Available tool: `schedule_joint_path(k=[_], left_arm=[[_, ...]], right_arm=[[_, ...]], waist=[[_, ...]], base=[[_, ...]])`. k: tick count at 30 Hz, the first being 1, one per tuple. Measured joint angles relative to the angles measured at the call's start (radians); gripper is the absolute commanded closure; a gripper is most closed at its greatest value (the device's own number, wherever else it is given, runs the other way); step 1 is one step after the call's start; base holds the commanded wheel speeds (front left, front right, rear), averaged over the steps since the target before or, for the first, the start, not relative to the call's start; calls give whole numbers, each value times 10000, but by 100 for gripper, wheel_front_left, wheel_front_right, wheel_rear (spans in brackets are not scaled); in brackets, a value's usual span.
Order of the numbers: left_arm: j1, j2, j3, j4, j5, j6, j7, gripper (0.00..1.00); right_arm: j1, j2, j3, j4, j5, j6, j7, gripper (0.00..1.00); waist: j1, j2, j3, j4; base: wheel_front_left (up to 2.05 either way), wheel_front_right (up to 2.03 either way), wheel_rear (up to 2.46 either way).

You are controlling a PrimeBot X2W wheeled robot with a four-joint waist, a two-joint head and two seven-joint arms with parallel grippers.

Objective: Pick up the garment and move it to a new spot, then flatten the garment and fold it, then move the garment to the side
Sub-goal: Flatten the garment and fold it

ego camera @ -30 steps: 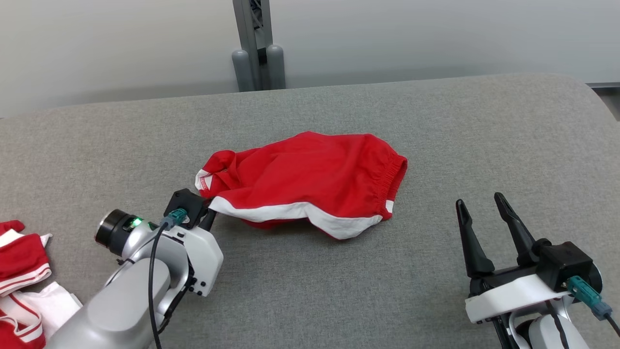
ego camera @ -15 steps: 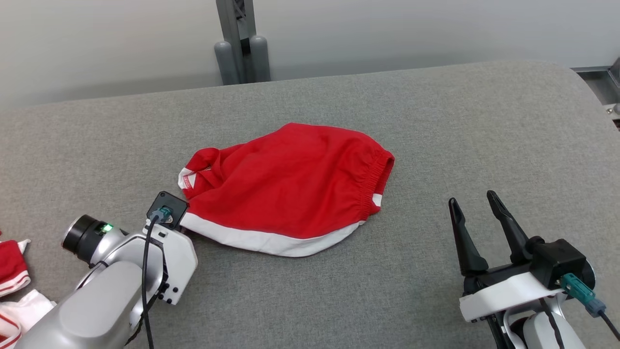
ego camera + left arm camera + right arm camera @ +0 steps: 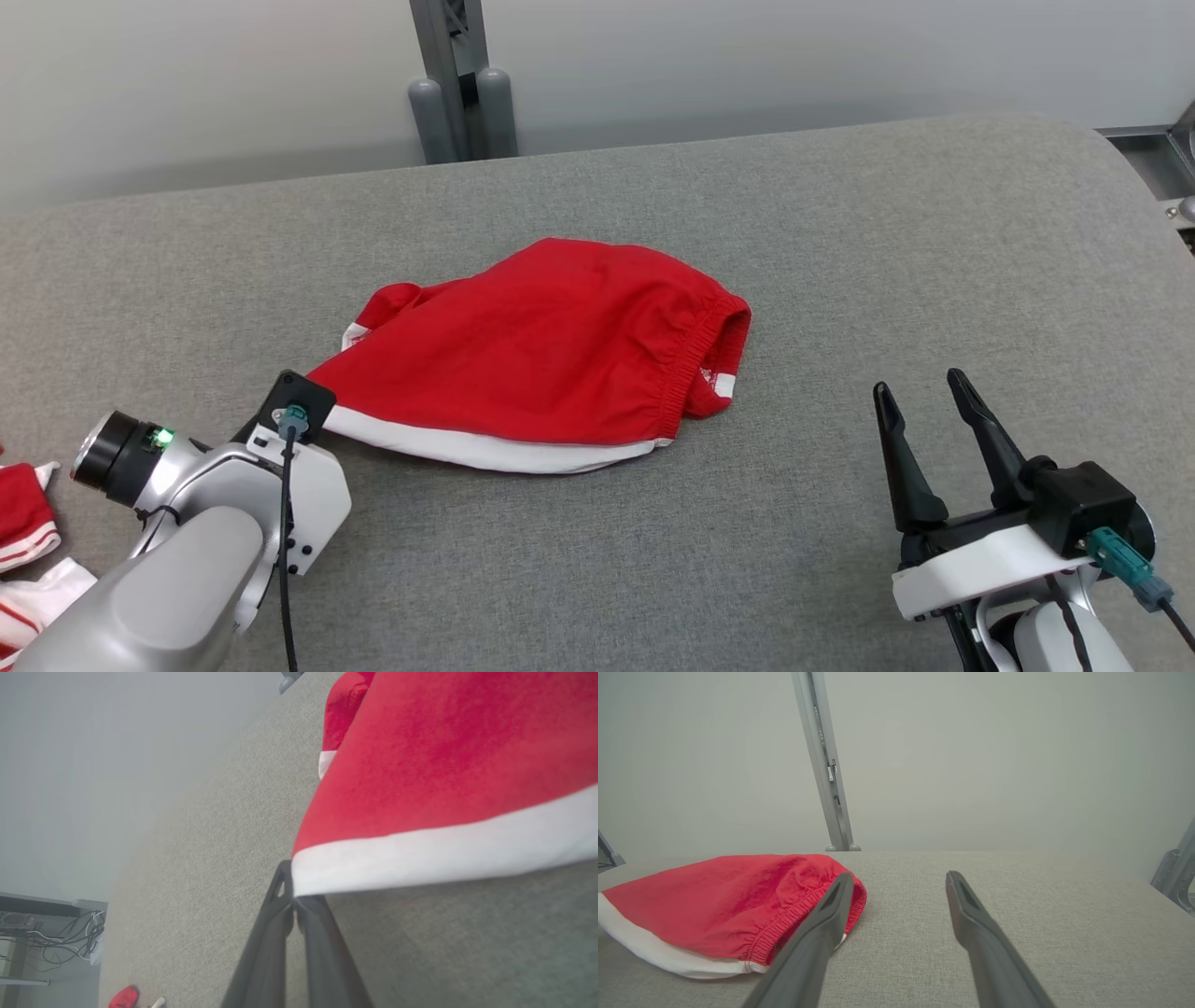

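The garment (image 3: 551,355) is a pair of red shorts with a white hem, lying in the middle of the grey padded table (image 3: 840,233). My left gripper (image 3: 293,899) is shut on the hem's near-left corner, with the white trim (image 3: 420,858) pinched at its fingertips and the cloth drawn taut toward it. In the head view the left wrist (image 3: 289,439) covers those fingers. My right gripper (image 3: 920,397) stands open to the right of the garment, apart from it and holding nothing. The right wrist view has the elastic waistband (image 3: 803,905) just left of the open fingers (image 3: 826,924).
More red and white clothes (image 3: 23,523) lie at the table's near-left edge. A grey post (image 3: 457,84) rises behind the table's far edge. The table's rounded right end borders a metal frame (image 3: 1176,149). Bare grey surface lies between garment and right gripper.
The left gripper has pulled the garment's corner toward the near left, and the cloth has stretched out flatter. The camera has shifted too. The right gripper stays open in place.
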Motion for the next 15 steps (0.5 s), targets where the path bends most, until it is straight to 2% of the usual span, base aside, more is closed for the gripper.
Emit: schedule_joint_path(k=[3,15], left_arm=[[-10,-42,-94,-67,211,288,-130,100],[981,-727,-205,-81,-343,146,-500,100]], right_arm=[[3,4,73,27,-58,0,0,0],[86,4,121,59,-52,0,0,0]], waist=[[0,0,-99,126],[0,0,-245,88]], base=[[0,0,0],[0,0,0]])
